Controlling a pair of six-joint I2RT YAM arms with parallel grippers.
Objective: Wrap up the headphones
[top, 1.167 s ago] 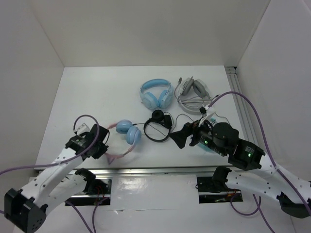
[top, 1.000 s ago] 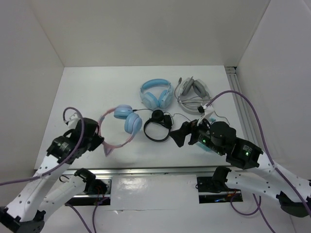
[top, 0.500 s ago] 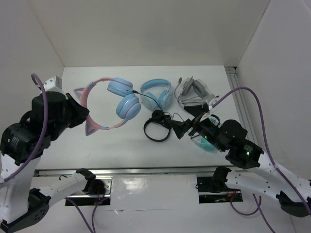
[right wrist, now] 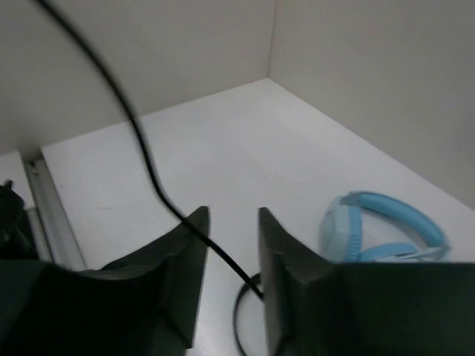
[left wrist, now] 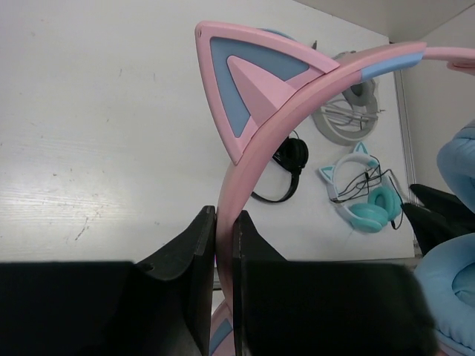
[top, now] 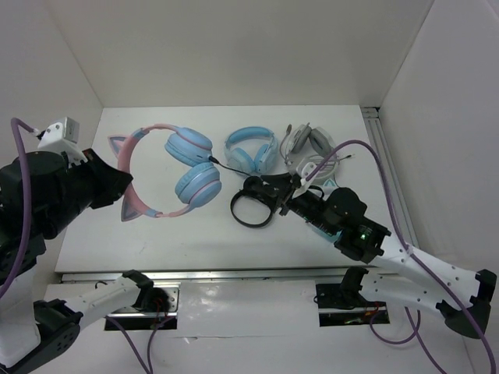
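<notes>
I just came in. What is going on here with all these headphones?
The left tool is shut on the pink headband of the cat-ear headphones and holds them in the air above the table. Their thin dark cable runs through the open right tool, which has not gripped it yet.

White matte tabletop [top: 140, 234], metal rail along its right edge [top: 380, 148]. Four headsets lie flat on it. All-light-blue over-ear pair [top: 242, 160] back centre. White-and-grey over-ear pair [top: 320, 142] just beside it on the right. Small black on-ear pair with a thin hoop band [top: 252, 185] nearer the front, centre. Teal pair with white cat-ear headband [left wrist: 369, 202] right of the black one, dark cable coiled on top.
</notes>
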